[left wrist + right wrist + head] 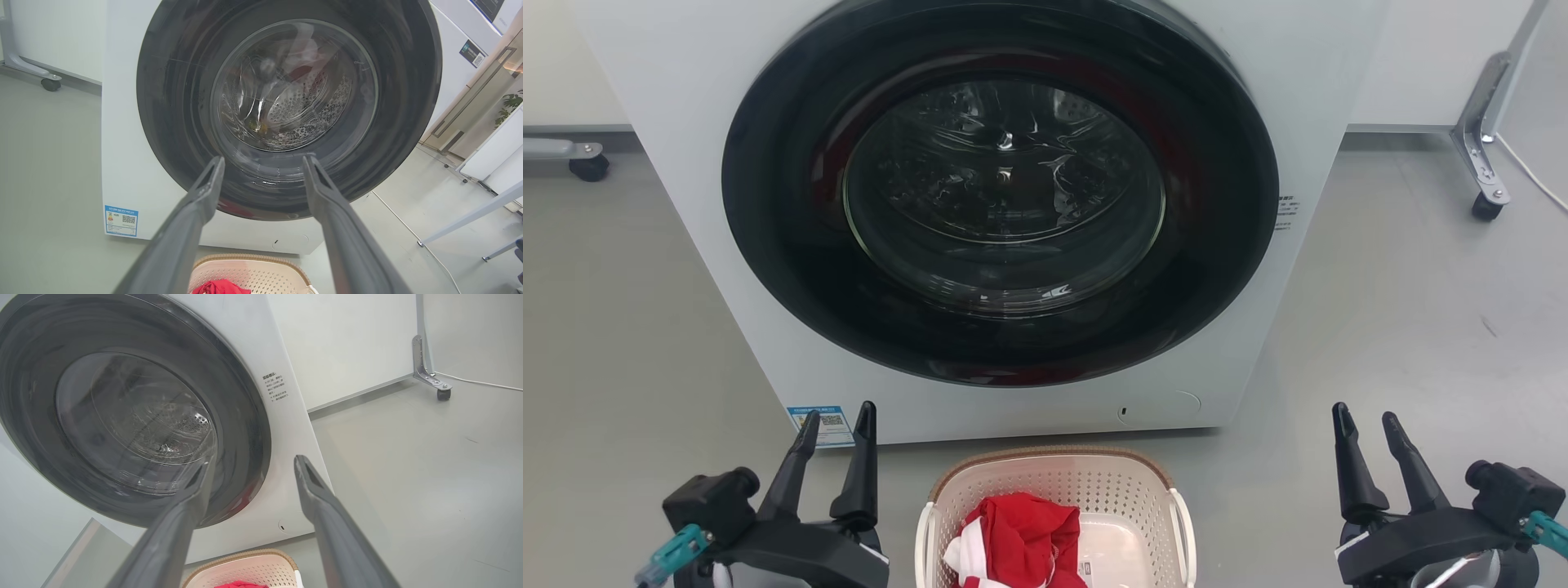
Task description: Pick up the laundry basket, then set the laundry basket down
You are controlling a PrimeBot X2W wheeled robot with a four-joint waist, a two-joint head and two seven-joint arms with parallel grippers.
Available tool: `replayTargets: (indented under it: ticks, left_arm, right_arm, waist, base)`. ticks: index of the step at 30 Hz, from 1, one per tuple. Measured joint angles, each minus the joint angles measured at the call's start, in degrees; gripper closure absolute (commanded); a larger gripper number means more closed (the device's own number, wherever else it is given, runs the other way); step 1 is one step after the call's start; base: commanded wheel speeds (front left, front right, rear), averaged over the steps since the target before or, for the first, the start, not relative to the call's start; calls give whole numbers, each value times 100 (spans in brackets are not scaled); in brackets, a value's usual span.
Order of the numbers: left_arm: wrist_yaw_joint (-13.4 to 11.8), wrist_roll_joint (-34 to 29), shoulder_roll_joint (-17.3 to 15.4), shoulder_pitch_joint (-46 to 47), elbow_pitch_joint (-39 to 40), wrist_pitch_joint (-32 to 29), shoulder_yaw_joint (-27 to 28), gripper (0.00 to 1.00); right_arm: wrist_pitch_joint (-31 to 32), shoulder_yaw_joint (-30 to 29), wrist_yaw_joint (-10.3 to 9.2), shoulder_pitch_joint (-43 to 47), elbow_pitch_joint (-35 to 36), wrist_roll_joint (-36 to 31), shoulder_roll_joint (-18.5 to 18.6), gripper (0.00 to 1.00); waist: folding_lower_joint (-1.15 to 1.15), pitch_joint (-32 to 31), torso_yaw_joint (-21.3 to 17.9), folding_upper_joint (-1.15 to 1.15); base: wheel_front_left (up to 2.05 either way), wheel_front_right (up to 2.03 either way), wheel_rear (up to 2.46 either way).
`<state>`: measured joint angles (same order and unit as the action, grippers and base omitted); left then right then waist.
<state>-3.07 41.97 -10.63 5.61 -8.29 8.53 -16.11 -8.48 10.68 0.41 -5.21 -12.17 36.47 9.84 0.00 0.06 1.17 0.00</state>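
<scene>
The laundry basket (1123, 490) sits on the grey floor (1405, 327) just in front of a white front-loading washing machine (686, 82), with a red-and-white garment (1021, 535) lying inside it. The left gripper (840, 412) and right gripper (1364, 413) flank the basket without touching it, fingers spread and empty.

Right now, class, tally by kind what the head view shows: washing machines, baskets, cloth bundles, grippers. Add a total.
washing machine: 1
laundry basket: 1
cloth bundle: 1
grippers: 2, left gripper and right gripper
Total: 5
</scene>
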Motion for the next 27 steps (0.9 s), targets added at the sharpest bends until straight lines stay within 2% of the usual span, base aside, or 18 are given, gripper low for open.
replayTargets:
  ticks: [19,27]
  left_arm:
    - [-299,-1194,-19,-140,47,115,-250,0]
    - [-406,-1907,3,-144,83,123,-215,0]
  right_arm:
    - [-416,294,-240,53,-157,-1248,46,0]
    - [-581,323,-325,118,-227,-1697,47,0]
  waist:
    - [0,6,34,0]
    - [0,10,62,0]
  base:
    - [0,0,0]
    - [0,0,0]
